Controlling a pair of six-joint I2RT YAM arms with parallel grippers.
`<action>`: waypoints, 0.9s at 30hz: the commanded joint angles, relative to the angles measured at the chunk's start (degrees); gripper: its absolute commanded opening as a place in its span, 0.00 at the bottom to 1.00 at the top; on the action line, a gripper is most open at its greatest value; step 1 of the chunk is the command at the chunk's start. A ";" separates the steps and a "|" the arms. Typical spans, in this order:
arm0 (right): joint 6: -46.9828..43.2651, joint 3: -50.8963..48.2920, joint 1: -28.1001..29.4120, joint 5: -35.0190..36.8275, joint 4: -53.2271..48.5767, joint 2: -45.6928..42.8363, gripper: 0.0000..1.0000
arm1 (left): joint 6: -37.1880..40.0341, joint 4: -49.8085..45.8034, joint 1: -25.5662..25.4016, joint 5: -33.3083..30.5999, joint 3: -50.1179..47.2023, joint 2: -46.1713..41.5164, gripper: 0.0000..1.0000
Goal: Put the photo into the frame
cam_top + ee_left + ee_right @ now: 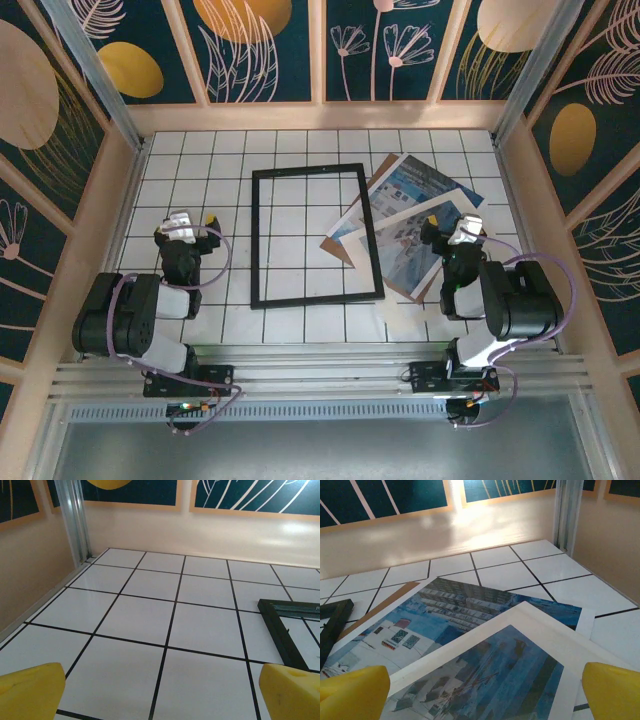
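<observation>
Not begun: frame (254,240) empty at centre; photo (418,186) lies right of it (partly under mat (530,617)); left gripper (193,218) and right gripper (450,222) spread, empty.

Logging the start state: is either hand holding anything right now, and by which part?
Nothing is held. The left hand is open over bare tiles near the frame; the right hand is open above the photo.

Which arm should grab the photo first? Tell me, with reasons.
Right. The right hand, open, sits at the paper stack holding the photo, right of the frame. The left hand, open too, faces bare tiles on the frame's other side.
</observation>
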 commanded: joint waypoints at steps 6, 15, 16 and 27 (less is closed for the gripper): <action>-0.64 1.44 -0.27 1.82 2.65 0.72 0.99 | 0.74 2.87 0.55 -0.48 1.00 0.56 0.99; -0.61 1.51 -0.37 1.88 2.41 0.76 0.99 | 0.71 2.78 0.54 -0.40 1.03 0.59 0.99; -0.41 1.61 -0.39 1.88 2.32 0.68 0.99 | 0.67 2.78 0.54 -0.42 1.04 0.60 0.99; -0.26 1.63 -0.66 1.77 2.18 0.63 0.99 | 0.71 2.78 0.55 -0.40 1.03 0.53 0.99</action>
